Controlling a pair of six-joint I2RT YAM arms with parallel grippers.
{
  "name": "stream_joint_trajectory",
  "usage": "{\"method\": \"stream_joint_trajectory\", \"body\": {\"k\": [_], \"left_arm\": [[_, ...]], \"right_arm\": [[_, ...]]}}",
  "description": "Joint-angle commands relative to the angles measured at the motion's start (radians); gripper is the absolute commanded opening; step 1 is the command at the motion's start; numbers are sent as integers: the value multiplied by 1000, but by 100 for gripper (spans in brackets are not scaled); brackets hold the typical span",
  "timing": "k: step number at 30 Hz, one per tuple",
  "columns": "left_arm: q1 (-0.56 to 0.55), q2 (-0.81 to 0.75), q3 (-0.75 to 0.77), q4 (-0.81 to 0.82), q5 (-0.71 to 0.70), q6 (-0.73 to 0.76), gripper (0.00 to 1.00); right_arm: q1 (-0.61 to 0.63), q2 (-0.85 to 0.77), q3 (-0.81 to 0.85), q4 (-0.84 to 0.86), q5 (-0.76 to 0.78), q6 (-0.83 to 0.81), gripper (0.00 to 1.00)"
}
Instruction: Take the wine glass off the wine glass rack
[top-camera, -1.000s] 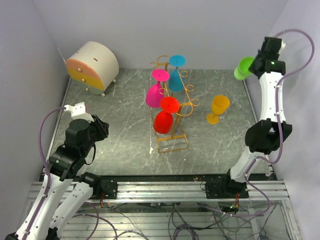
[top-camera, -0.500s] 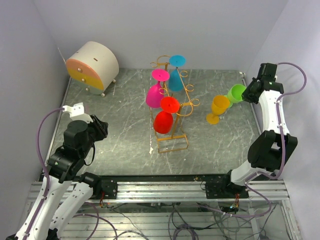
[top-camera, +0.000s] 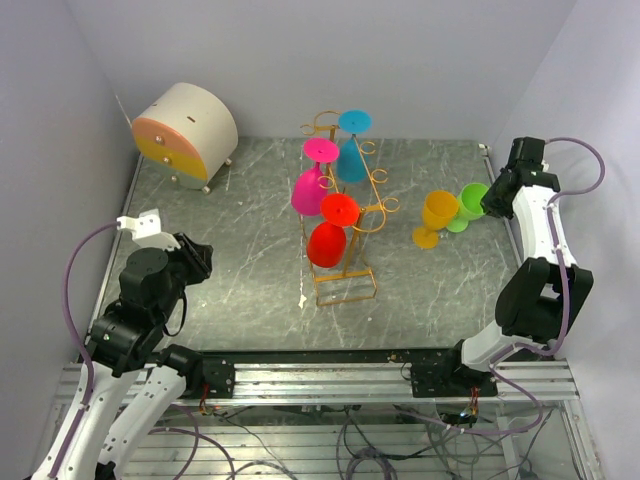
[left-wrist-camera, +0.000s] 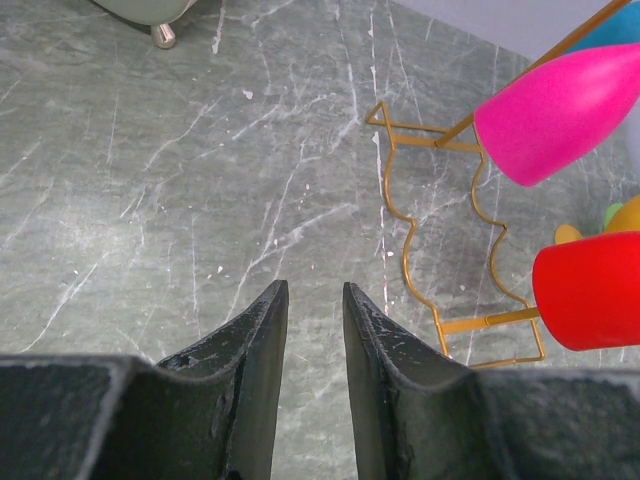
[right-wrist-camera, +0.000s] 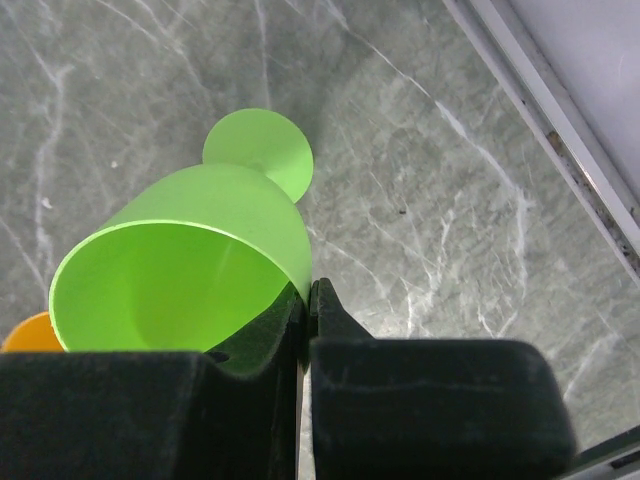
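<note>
The golden wire wine glass rack stands mid-table, its base also in the left wrist view. Pink, red and blue glasses hang on it upside down. My right gripper is shut on the rim of a green wine glass, one finger inside the bowl and one outside. That glass is upright, low by the table at the right edge; I cannot tell if its foot touches. My left gripper is open over bare table, left of the rack.
An orange glass stands upright on the table, right beside the green one. A round white cabinet with orange drawers sits at the back left. The table's metal edge rail runs close to the right gripper.
My right arm has come down from high at the back right, bringing the green glass low beside the orange one. The left arm has barely moved.
</note>
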Motion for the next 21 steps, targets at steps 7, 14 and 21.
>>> {"method": "stream_joint_trajectory", "body": {"k": [7, 14, 21], "left_arm": [[-12, -22, 5, 21, -32, 4, 39], [-16, -23, 6, 20, -37, 1, 39], [-17, -22, 6, 17, -41, 1, 39]], "right_arm": [[-3, -26, -44, -3, 39, -20, 0], [-3, -32, -59, -4, 35, -24, 0], [-2, -25, -54, -7, 10, -23, 7]]}}
